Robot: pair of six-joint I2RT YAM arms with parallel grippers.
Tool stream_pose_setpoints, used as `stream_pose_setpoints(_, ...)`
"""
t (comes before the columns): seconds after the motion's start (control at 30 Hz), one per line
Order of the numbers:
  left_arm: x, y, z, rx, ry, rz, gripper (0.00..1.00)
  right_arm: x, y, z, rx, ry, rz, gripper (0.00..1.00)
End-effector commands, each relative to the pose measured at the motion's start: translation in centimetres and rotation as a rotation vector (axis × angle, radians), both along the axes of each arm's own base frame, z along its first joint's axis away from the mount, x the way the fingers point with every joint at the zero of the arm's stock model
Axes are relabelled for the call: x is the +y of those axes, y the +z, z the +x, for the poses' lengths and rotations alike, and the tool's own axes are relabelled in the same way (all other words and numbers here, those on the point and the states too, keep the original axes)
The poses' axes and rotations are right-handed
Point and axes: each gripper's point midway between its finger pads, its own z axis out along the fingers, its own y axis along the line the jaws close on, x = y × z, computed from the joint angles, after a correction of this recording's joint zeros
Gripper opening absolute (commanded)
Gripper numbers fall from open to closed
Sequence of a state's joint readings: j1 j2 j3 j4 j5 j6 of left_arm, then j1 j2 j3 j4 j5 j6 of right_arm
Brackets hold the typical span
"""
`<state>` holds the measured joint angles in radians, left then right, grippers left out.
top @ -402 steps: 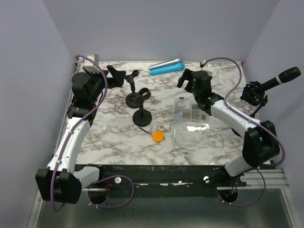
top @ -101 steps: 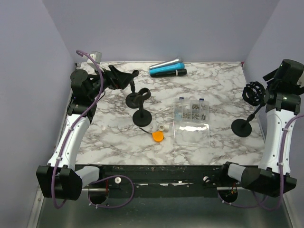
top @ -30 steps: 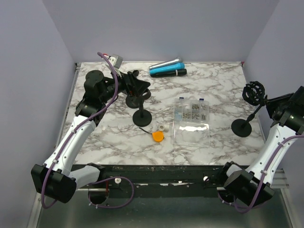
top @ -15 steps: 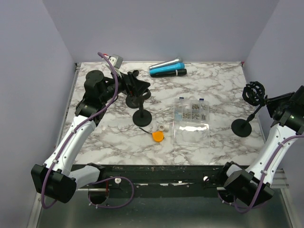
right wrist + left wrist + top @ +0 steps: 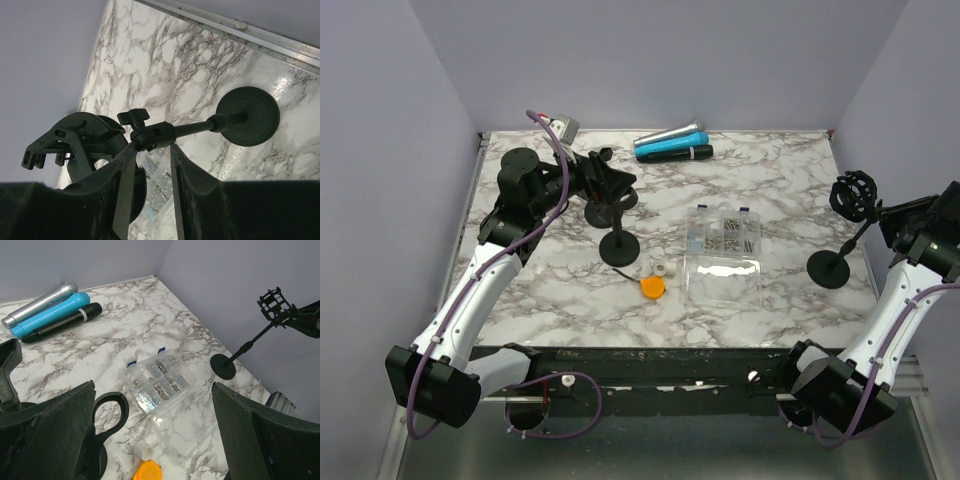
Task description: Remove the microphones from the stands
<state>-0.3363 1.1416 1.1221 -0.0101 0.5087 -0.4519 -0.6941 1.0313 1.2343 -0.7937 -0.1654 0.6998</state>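
The left arm (image 5: 470, 300) and right arm (image 5: 890, 310) both wear white shells over their long links, with black joint housings and black base blocks. A purple cable (image 5: 542, 117) trails along each. The broad fingers (image 5: 45, 435) are matte black.

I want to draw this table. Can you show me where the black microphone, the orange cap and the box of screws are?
black microphone (image 5: 60, 325): left wrist view, middle of its body.
orange cap (image 5: 652, 287): top view, centre of its top.
box of screws (image 5: 724, 232): top view, the tray with screws.
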Motion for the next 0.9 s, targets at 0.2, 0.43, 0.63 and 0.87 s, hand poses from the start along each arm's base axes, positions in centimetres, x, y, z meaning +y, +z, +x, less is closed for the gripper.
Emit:
stream_pose_setpoints(0.2, 0.2, 1.2, -0.2, -0.031, 0.010, 0.003, 0.98, -0.9, -1.9, -0.6, 0.043, -0.051, -0.002, 0.34)
stream_pose_setpoints(0.43, 0.1, 1.3, -0.3, -0.030, 0.007, 0.000, 0.99, -1.7, -4.1, -1.7, 0.110, -0.116, 0.000, 0.31)
stream_pose_setpoints(0.63, 0.1, 1.3, -0.3, -0.030, 0.006, -0.003, 0.98, -1.3, -6.8, -2.5, 0.166, -0.145, 0.049, 0.30)
stream_pose_setpoints(0.87, 0.1, 1.4, -0.4, -0.031, 0.003, -0.007, 0.98, -1.4, -8.0, -3.8, 0.218, -0.184, 0.046, 0.28)
